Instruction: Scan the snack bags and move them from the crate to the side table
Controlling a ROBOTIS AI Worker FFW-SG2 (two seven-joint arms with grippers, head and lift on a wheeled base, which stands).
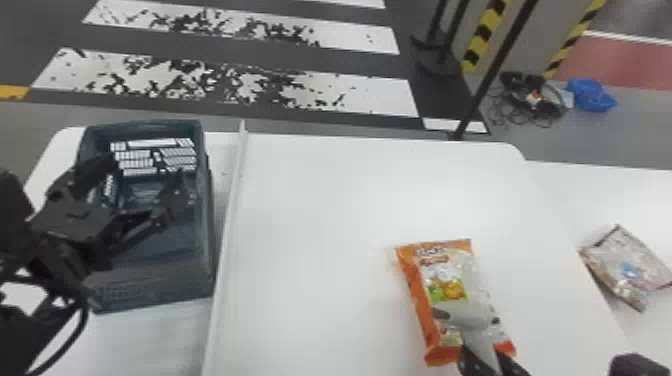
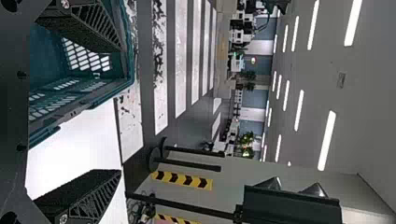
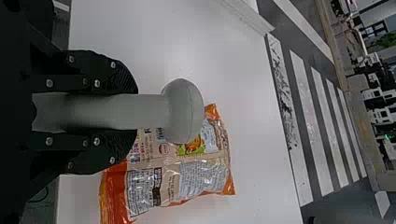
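Observation:
An orange snack bag (image 1: pixel 445 280) lies flat on the white table (image 1: pixel 320 225). Over its lower part my right gripper (image 1: pixel 482 352) holds a grey scanner (image 1: pixel 462 316); in the right wrist view the fingers of my right gripper (image 3: pixel 116 112) are closed around the handle of the scanner (image 3: pixel 184 111), whose head is over the bag (image 3: pixel 182 177). At the left, my left gripper (image 1: pixel 145 187) is over the dark crate (image 1: pixel 150 292), fingers spread with nothing between them. The left wrist view has my left gripper (image 2: pixel 100 112) beside the teal crate (image 2: pixel 46 51).
Another snack bag (image 1: pixel 630 267) lies on the side table (image 1: pixel 590 200) at the right. A raised white strip (image 1: pixel 230 200) runs between the crate and the orange bag. Dark stand poles (image 1: pixel 492 75) rise behind the table's far edge.

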